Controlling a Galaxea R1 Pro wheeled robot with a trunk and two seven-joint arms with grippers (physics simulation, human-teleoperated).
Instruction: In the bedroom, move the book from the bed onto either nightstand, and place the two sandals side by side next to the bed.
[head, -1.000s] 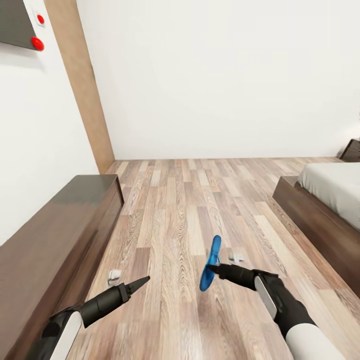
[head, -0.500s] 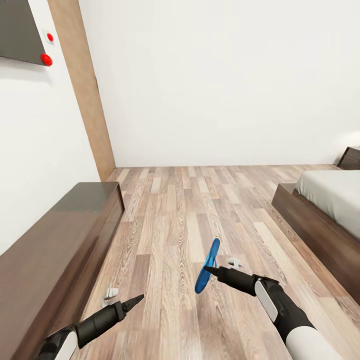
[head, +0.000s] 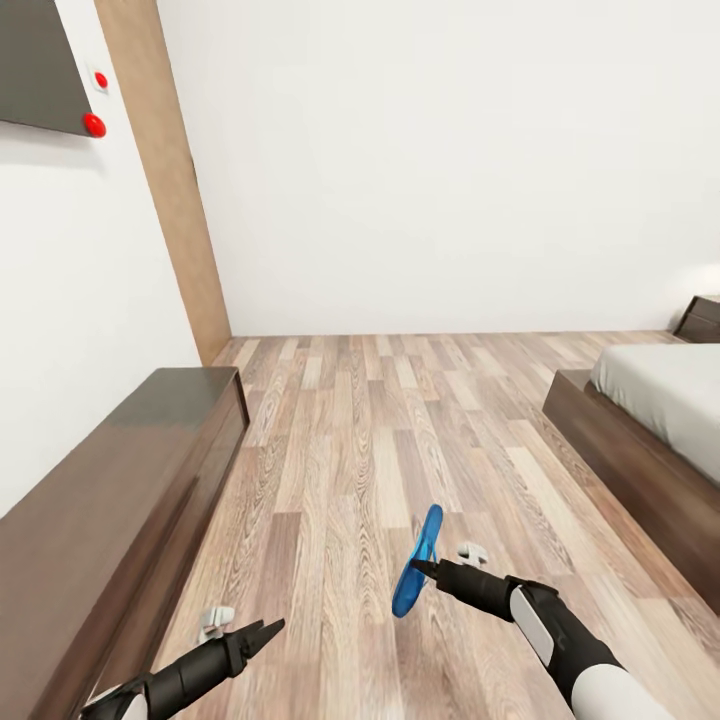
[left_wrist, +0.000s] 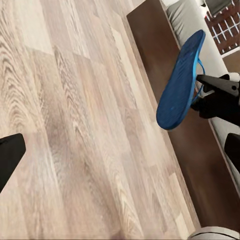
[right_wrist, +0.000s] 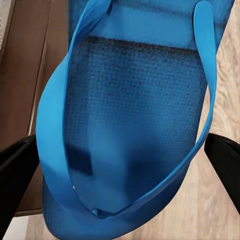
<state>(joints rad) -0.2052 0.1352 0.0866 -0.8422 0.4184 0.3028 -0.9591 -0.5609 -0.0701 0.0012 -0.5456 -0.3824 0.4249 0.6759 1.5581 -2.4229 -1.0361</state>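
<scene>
One bright-blue sandal (head: 417, 562) hangs on edge above the wood floor, my right gripper (head: 420, 566) shut on it at its strap side. In the right wrist view the sandal (right_wrist: 135, 125) and its thin straps lie between the two black fingers (right_wrist: 17, 175). The left wrist view looks across at the sandal (left_wrist: 180, 85), held next to the bed's dark frame (left_wrist: 165, 60). My left gripper (head: 272, 628) hovers low at the left, open, holding nothing. The bed (head: 660, 385) with its pale mattress stands at the right. A dark nightstand (head: 703, 318) peeks out behind it. The book is out of view.
A long low dark wooden cabinet (head: 110, 480) runs along the left wall. Above it hangs a dark panel with red buttons (head: 93, 125). Two small white objects (head: 472, 551) (head: 215, 620) are mounted on my arms at the wrists. Open plank floor stretches ahead to the white wall.
The view has shifted a little. Both arms now sit lower in the picture, the left one most. The right gripper still holds the sandal.
</scene>
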